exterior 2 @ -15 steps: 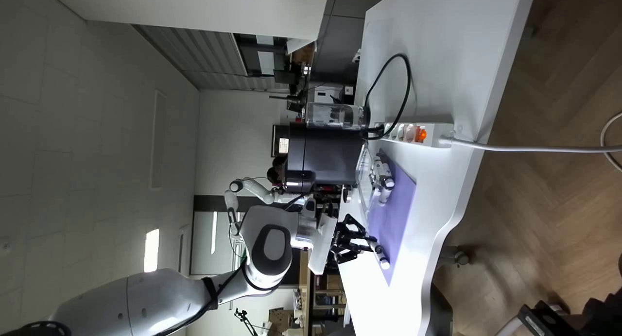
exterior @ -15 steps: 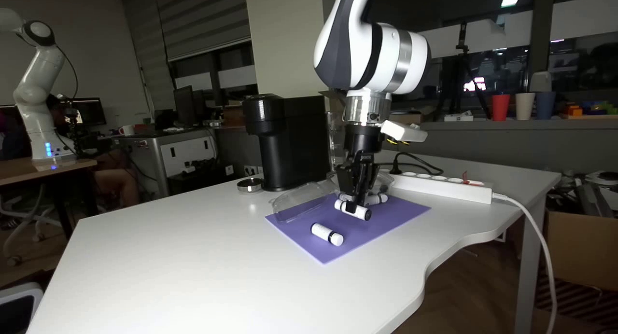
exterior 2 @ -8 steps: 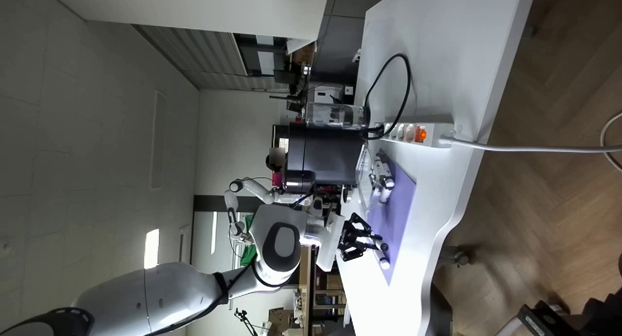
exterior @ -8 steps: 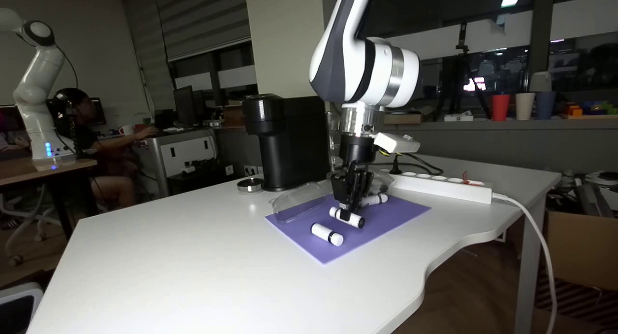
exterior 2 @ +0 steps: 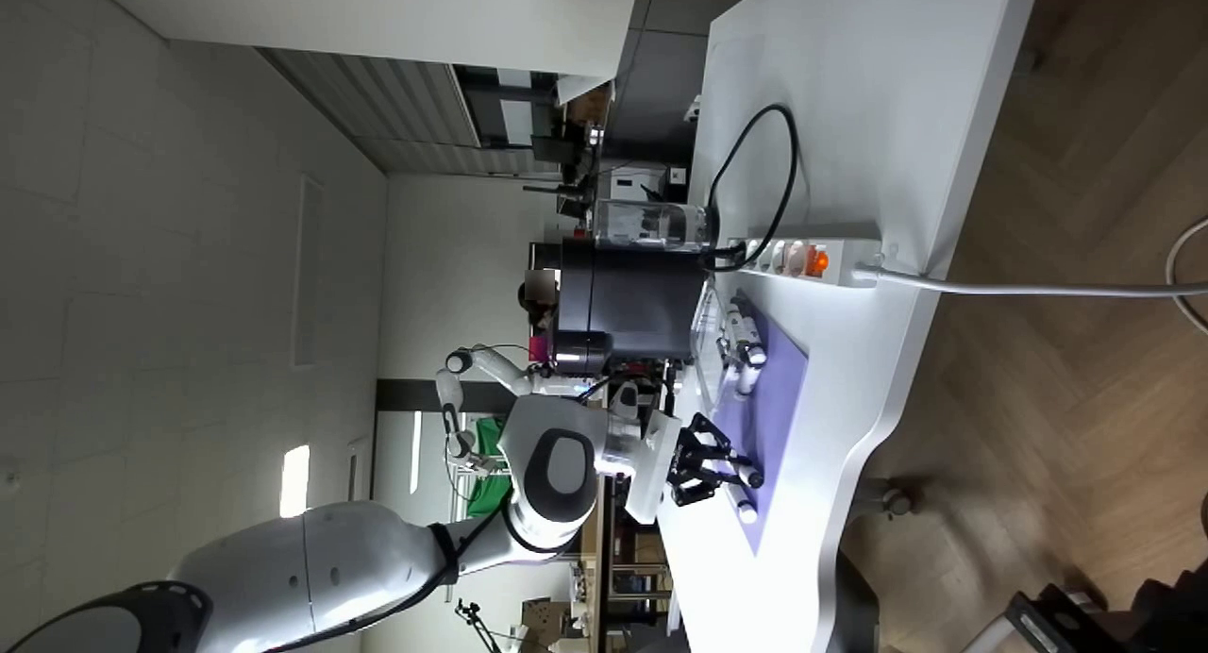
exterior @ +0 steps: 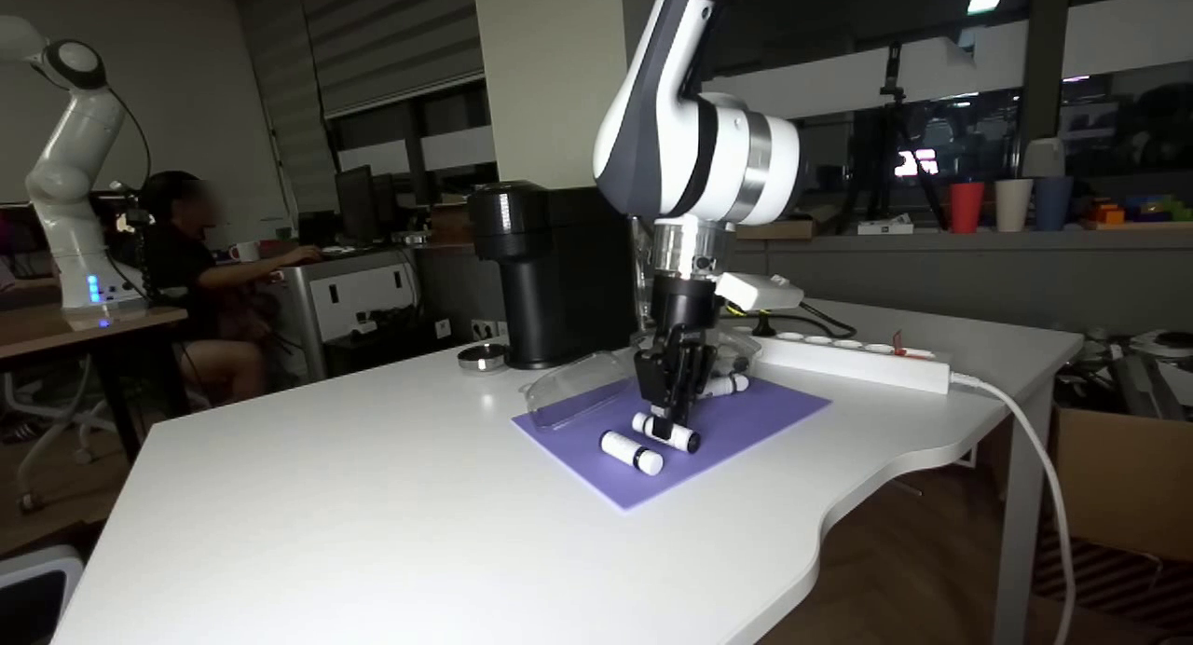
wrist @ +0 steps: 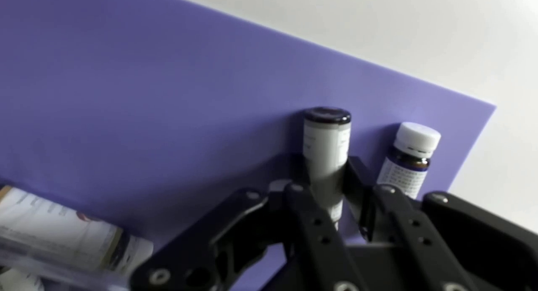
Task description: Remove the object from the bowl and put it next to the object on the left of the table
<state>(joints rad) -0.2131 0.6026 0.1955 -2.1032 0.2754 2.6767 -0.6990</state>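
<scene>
Your pincer [wrist: 328, 170] grips a dark-ended bottle [wrist: 327, 152].
You hold it on its side between the fingertips [wrist: 357, 177], beside the white-capped bottle [wrist: 407, 161], on or just above the purple mat [wrist: 159, 89], near the curved edge of the table [exterior: 391, 514].

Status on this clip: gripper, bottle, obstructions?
Gripper shut on white-labelled bottle. Bottle sideways, low over purple mat, contact unclear. Second bottle close alongside, apart; possibly a tight release.

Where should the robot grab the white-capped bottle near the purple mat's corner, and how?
Probably squeeze the white-capped bottle across its labelled middle, coming from above: it lies on its side, long and round, with the black-ended bottle close beside it.
</scene>
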